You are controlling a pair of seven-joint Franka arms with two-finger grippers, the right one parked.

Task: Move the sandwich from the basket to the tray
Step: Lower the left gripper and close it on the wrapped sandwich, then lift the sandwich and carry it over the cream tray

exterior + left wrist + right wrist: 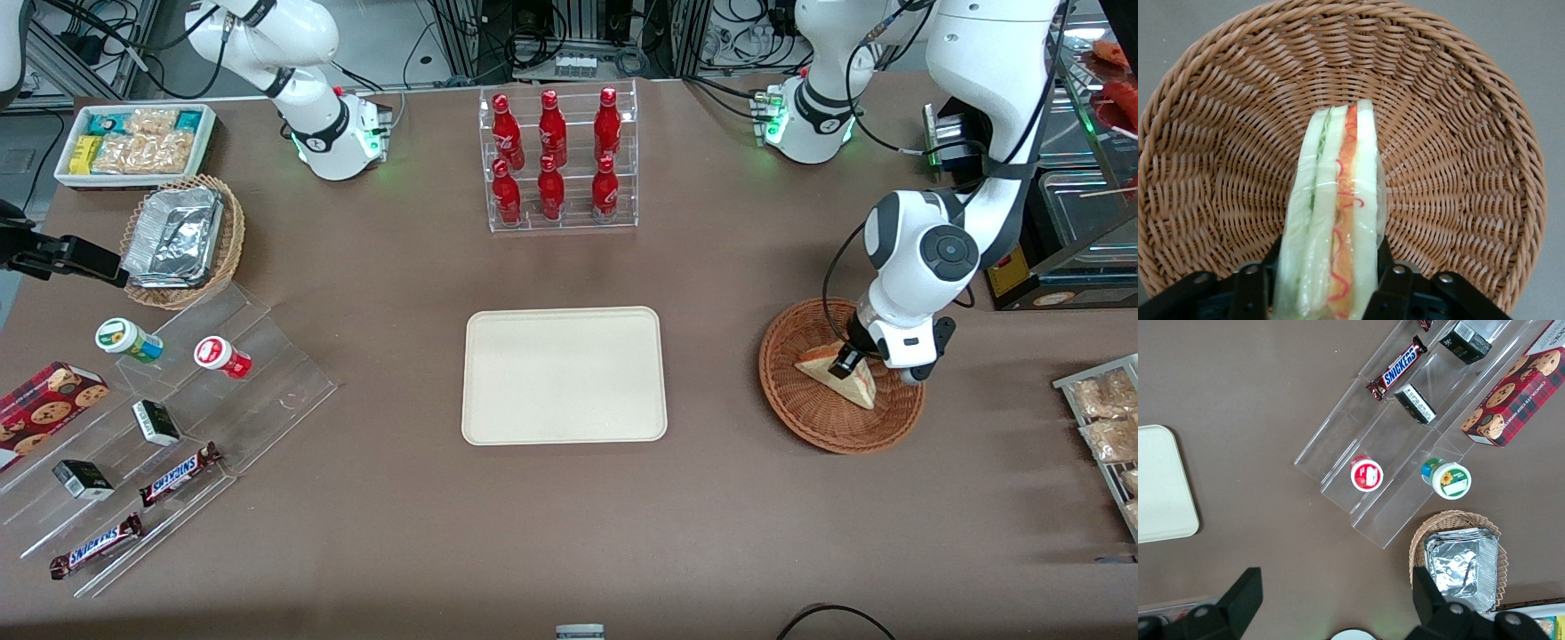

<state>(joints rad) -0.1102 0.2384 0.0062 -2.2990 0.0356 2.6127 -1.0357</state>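
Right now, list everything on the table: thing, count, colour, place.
sandwich: 1, white bread with red and green filling, in the basket, between the gripper's fingers
basket: 1, reddish-brown wicker, toward the working arm's end
tray: 1, cream, mid-table, nothing on it
cola bottles: 6, red, in a clear rack farther from the front camera than the tray
foil containers: stack, silver, in a tan wicker basket toward the parked arm's end
snack bin: 1, white, beside that tan basket
Snickers bars: 2, brown, on the clear stepped stand
lidded cups: 2, one red, one green, on the stand
cookie box: 1, red, beside the stand
gripper: 1, black fingers, shut on the sandwich in the basket
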